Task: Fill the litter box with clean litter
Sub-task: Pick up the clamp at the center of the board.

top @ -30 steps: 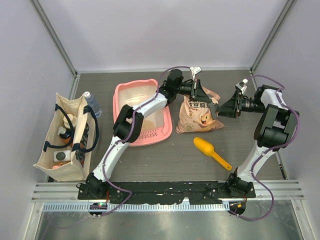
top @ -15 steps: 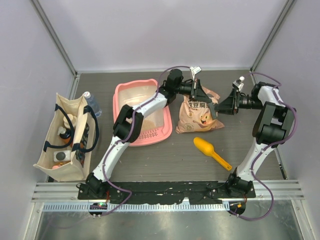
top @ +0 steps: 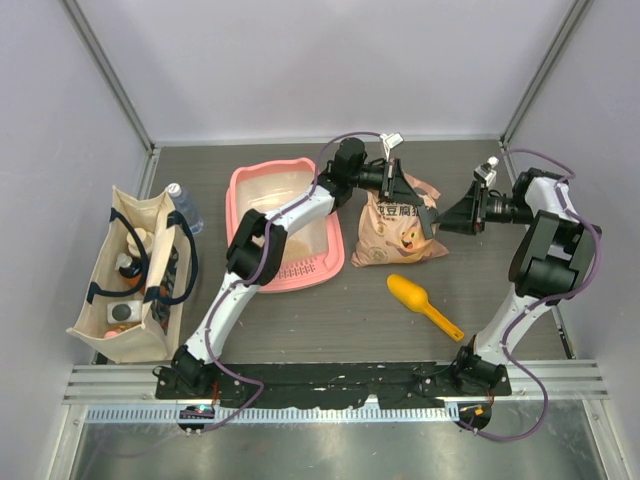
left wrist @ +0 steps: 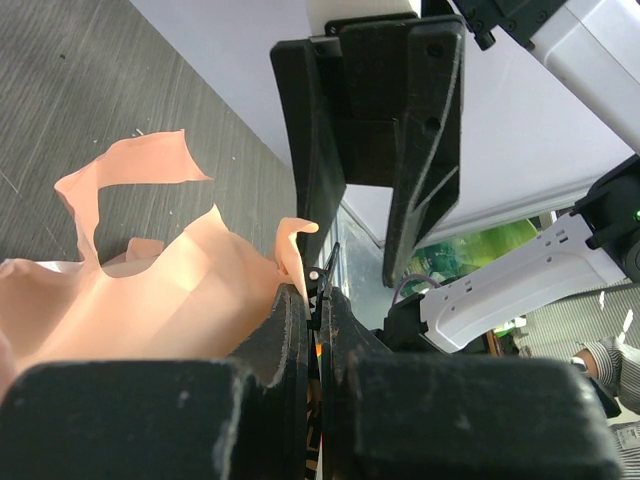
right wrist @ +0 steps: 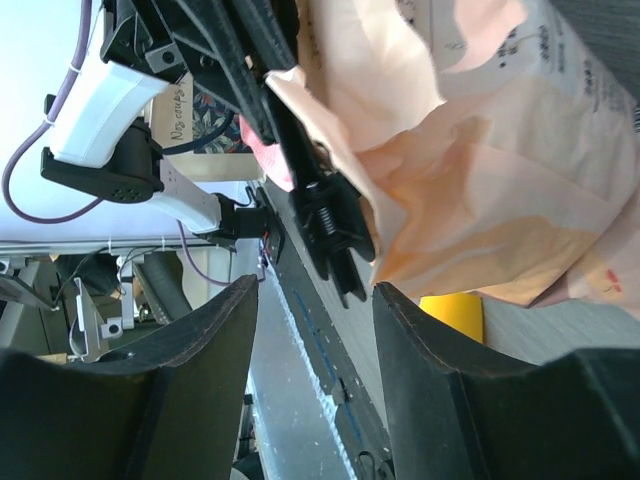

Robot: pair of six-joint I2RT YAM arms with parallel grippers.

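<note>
The pink litter box (top: 250,180) lies left of centre, and tan clean litter (top: 308,245) covers part of its floor; my left arm crosses over it. A peach litter bag (top: 400,232) stands just right of the box. My left gripper (top: 398,186) (left wrist: 312,295) is shut on the bag's torn top edge (left wrist: 285,245). My right gripper (top: 452,214) (right wrist: 315,290) hovers open at the bag's right side with nothing between its fingers, and one finger (right wrist: 430,340) is close to the bag (right wrist: 480,190).
A yellow scoop (top: 422,300) lies on the table in front of the bag. A beige tote bag (top: 135,270) filled with items stands at the far left, with a bottle (top: 180,203) behind it. Walls enclose the table on three sides.
My right gripper's jaws have narrowed somewhat, and its wrist shifted slightly by the bag. The left gripper has kept its hold on the bag without moving.
</note>
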